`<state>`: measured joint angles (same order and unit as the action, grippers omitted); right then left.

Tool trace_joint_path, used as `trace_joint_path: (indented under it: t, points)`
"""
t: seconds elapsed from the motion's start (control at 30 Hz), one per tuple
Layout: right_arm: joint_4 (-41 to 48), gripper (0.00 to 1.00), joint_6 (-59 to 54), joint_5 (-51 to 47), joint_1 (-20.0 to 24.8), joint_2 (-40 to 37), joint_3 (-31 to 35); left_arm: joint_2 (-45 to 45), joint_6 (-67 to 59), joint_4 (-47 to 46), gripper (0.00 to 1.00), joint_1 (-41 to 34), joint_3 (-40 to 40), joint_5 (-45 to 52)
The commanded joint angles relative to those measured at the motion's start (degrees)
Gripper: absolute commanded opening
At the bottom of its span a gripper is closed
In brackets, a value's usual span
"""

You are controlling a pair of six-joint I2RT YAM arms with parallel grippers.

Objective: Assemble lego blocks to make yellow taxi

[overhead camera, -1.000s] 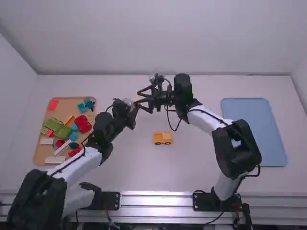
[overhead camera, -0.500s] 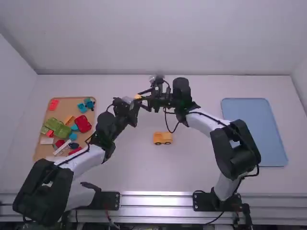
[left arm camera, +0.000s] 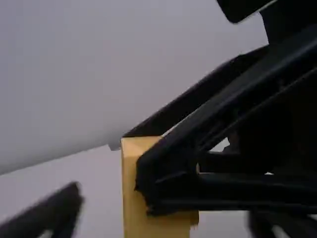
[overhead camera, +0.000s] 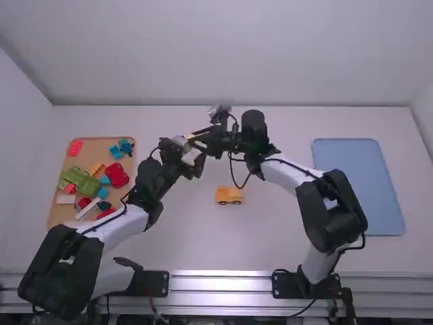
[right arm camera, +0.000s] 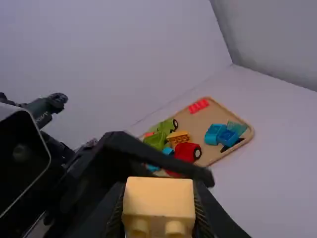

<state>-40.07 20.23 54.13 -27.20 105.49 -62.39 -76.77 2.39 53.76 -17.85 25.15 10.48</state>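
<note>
The right hand (right arm camera: 159, 202) is clamped on a small yellow block (right arm camera: 158, 194), raised over the counter (overhead camera: 250, 244). The left hand (left arm camera: 161, 218) has its fingers apart, one toward each side of the block. Handling: likely light, rigid, smooth plastic, not fragile. Grip flat, opposed faces; keep the studs (right arm camera: 175, 228) free. Obstruction: the hands crowd each other; collision is possible. The wheeled yellow body (overhead camera: 229, 195) rests between the arms, the brick tray (overhead camera: 95, 150) beside the left arm.
</note>
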Motion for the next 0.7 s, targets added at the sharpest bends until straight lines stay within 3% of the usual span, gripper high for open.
trace_joint_path:
  t: [0.0, 0.23, 0.4, 0.47, 0.57, 0.67]
  points:
    - [1.75, 0.13, -2.38, -5.42, 1.20, -1.66, 0.35, -0.17, 2.60, -0.37, 0.99, -0.09, -0.04, 0.42]
    - [18.84, 0.13, -12.70, -27.08, 2.21, -10.73, -0.81, -0.15, 2.05, -8.07, 0.99, -0.15, -0.02, 0.42]
    - [46.34, 0.12, -22.03, -44.68, 0.39, -19.08, -8.13, -0.02, 1.64, -13.97, 0.99, 0.57, 0.09, 0.44]
    - [58.14, 0.12, -24.98, -47.39, -0.74, -19.91, -12.72, 1.18, -2.25, -18.14, 0.99, 0.70, 1.14, 0.42]
    - [68.41, 0.12, -27.02, -48.19, -1.77, -19.04, -17.07, 4.85, -6.95, -25.51, 0.99, 0.09, 4.15, -1.51]
    - [73.29, 0.11, -27.80, -48.19, -2.69, -16.98, -19.58, 11.85, -7.37, -35.06, 0.99, 0.50, 8.63, -3.96]
